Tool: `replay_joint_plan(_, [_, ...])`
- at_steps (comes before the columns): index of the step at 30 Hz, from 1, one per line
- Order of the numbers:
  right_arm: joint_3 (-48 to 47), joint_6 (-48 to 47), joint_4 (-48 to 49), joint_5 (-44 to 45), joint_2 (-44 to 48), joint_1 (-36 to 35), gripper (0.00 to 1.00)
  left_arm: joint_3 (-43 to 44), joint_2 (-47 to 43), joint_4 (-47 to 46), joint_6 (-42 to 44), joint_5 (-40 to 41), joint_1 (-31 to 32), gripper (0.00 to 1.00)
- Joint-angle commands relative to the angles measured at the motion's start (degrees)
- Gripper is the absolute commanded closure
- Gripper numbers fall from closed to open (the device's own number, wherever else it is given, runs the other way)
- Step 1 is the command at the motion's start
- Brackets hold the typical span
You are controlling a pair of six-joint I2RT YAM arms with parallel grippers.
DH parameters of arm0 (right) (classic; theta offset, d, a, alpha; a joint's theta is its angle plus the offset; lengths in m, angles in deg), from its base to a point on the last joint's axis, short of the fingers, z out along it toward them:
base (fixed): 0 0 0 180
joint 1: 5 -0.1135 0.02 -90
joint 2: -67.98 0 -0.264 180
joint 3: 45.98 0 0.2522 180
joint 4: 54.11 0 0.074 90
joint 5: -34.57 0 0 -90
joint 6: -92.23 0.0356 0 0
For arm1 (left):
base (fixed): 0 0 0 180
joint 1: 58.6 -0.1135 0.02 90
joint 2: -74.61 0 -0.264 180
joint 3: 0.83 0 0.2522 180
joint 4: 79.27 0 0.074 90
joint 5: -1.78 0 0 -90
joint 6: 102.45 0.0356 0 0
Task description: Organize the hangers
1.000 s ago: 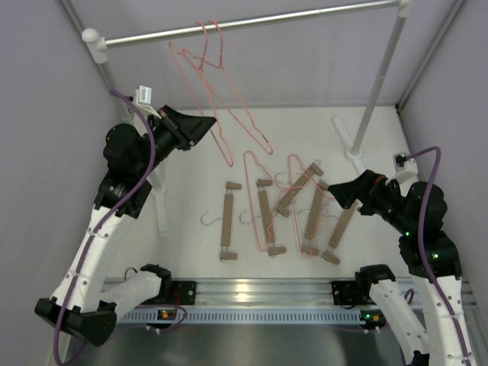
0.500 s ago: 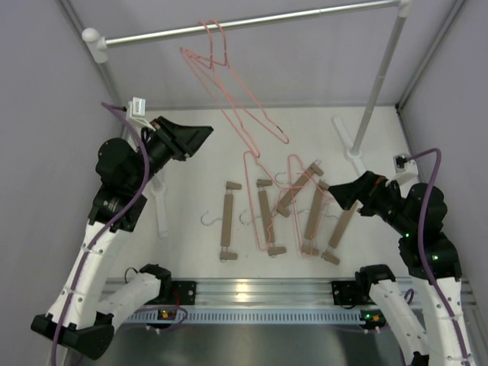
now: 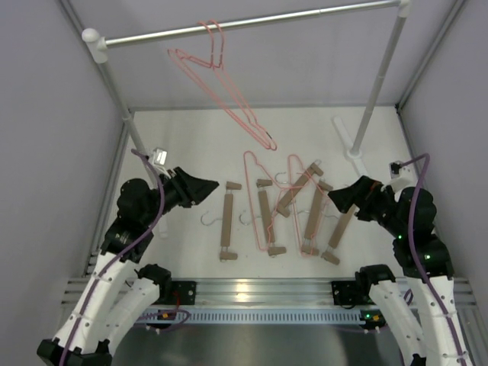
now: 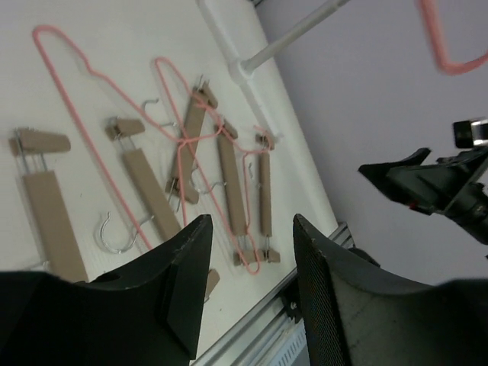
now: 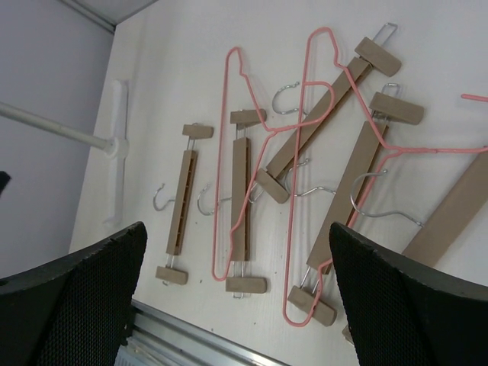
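- Two pink wire hangers (image 3: 252,125) hang on the rail (image 3: 252,21), upper centre; others lie tangled with tan wooden bar hangers (image 3: 227,219), mid-frame.
- Rightmost bar partly hidden behind right gripper (image 3: 332,197).
- Jaws apart, empty: left gripper (image 3: 216,184), right gripper.

**Top external view:** the rail (image 3: 252,21) leaves the frame at 1 o'clock, its end fitting clipped by the upper edge. The hanging pink hangers (image 3: 245,120) overlap, but two can be made out.

**Left wrist view:** at 1 o'clock a blurred pink hanger (image 4: 457,69) is clipped by the upper and right edges. The lower end of the leftmost wooden hanger (image 4: 52,217) is hidden behind a finger (image 4: 164,282) of the left hand (image 4: 250,221).

**Right wrist view:** at 3 o'clock the rightmost wooden hanger (image 5: 450,212) is clipped by the right edge. Its lower end is hidden behind the right hand (image 5: 238,229).
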Motion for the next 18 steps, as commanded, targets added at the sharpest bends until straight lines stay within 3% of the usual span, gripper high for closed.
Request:
replay_joint_plan(1, [-0.06, -0.56, 0.53, 1.70, 0.83, 0.52, 0.01, -5.34, -0.17, 0.19, -1.06, -1.50, 1.35, 0.49])
replay_joint_plan(3, [0.21, -0.48, 0.62, 1.87, 0.83, 0.52, 0.01, -7.20, 0.87, 0.01, -0.98, 1.47, 3.28, 0.49])
replay_joint_plan(6, [0.73, -0.13, 1.05, 1.88, 0.75, 0.52, 0.00, -8.79, 3.33, -0.51, -0.63, 7.35, 11.27, 0.49])
replay_joint_plan(10, [0.82, 0.23, 1.23, 1.70, 0.75, 0.52, 0.00, -7.92, 14.19, -3.41, -0.19, 24.73, 29.17, 0.49])
replay_joint_plan(13, [0.56, 0.05, 1.14, 1.52, 1.01, 0.44, 0.01, -3.45, 22.91, -5.26, 1.83, 31.09, 35.44, 0.49])
replay_joint_plan(18, [-0.14, -0.56, 0.62, 1.00, 1.36, 0.52, 0.01, 6.47, 40.50, -5.88, 5.78, 37.69, 39.24, 0.50])
